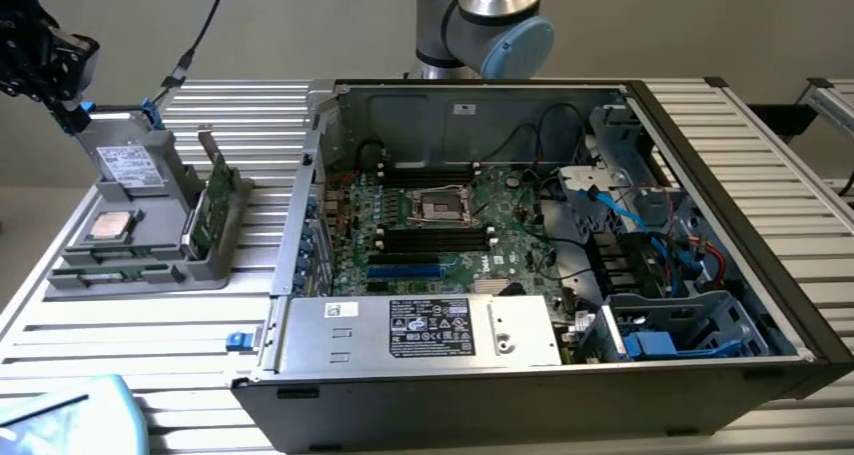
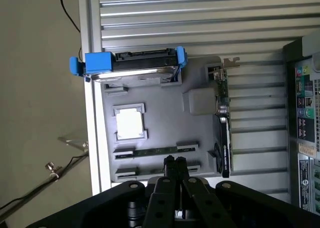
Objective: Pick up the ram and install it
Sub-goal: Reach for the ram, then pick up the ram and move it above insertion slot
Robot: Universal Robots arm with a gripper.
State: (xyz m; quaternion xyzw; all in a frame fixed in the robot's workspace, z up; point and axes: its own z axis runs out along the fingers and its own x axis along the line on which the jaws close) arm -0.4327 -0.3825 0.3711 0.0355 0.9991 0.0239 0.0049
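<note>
The open computer case (image 1: pixel 441 125) stands on the slatted table (image 1: pixel 134 325). Beside it, on the exterior view's left, is the grey tray (image 2: pixel 165 113) of parts; a green card (image 2: pixel 222 118) stands upright along one tray edge; the ram (image 2: pixel 152 151) lies in its tray recess, untouched. The gripper (image 2: pixel 175 161) hovers above that end of the tray, fingers pressed together, holding nothing. A sound pick likely requires fingers square across the stick, centred along its length, clear of the recess end blocks.
</note>
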